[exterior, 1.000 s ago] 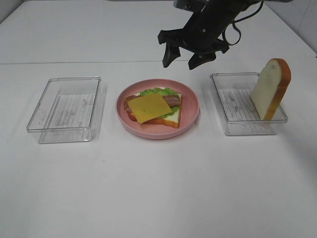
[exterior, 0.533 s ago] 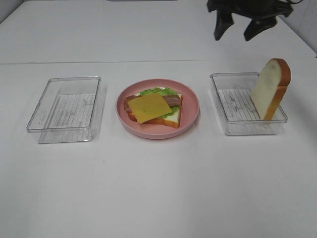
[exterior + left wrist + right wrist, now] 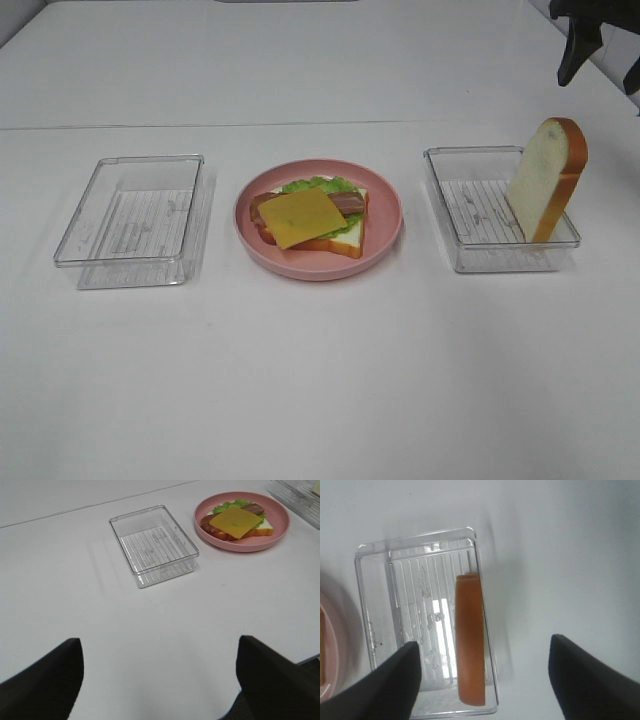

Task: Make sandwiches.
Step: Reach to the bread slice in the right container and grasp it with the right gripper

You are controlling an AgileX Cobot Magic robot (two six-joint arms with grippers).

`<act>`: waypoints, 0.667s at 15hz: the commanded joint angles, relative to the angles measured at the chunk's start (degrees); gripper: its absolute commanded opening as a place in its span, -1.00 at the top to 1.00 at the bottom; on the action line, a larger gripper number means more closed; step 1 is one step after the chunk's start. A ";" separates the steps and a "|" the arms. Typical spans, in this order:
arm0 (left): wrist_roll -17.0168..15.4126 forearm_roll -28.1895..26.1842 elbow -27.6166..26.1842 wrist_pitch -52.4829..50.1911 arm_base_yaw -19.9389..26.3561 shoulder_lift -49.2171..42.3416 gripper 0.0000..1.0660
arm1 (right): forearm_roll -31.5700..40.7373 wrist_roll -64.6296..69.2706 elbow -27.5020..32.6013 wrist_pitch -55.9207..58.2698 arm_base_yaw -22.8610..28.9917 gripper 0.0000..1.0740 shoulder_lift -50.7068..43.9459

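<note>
— While we look down from the high camera, what do we see first, biggest thing down?

— We see the white table (image 3: pixel 320 380) filling the view. On it sit two clear trays, well apart: the left tray (image 3: pixel 132 218) with nothing in it, and the right tray (image 3: pixel 480 215) holding one bread slice (image 3: pixel 546 178) that stands on edge, leaning against the tray's outer wall, orange-brown crust turned outward.

— And between the trays?

— We find the pink plate (image 3: pixel 385 215) there, with the open sandwich (image 3: pixel 310 222) lying on it: a bread slice at the bottom, green lettuce (image 3: pixel 318 185) showing at the far edge, bacon (image 3: pixel 347 203) across it, and the yellow cheese (image 3: pixel 298 216) on top, turned a little askew.

— How do our grippers stand?

— We see the right gripper (image 3: pixel 603 60) high at the far right corner, above and behind the standing slice, its dark jaws spread wide and gripping nothing. From its wrist camera we look straight down on the slice's crust edge (image 3: pixel 470 640) inside the tray. Our left gripper (image 3: pixel 159 677) hangs over bare table near the left tray, jaws also spread wide, with nothing between them.
</note>
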 commanded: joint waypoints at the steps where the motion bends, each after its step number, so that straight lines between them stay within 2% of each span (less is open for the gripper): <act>1: -0.52 0.00 0.11 -0.57 0.00 -1.20 -0.49 | 1.60 -3.27 -0.11 1.55 -0.57 -0.28 2.86; 7: -0.52 0.00 0.11 -0.57 0.00 -1.20 -0.49 | 4.01 -4.13 -0.11 0.92 -0.57 -0.27 9.45; 8: -0.52 0.00 0.11 -0.57 0.00 -1.20 -0.49 | 4.01 -4.13 -0.11 0.52 -0.57 -0.16 10.26; 9: -0.52 0.00 0.11 -0.57 0.00 -1.20 -0.49 | 4.01 -4.07 -0.11 0.06 -0.57 0.16 10.49; 10: -0.52 0.00 0.11 -0.57 0.00 -1.20 -0.49 | 4.01 -4.01 -0.11 -0.17 -0.57 0.39 10.49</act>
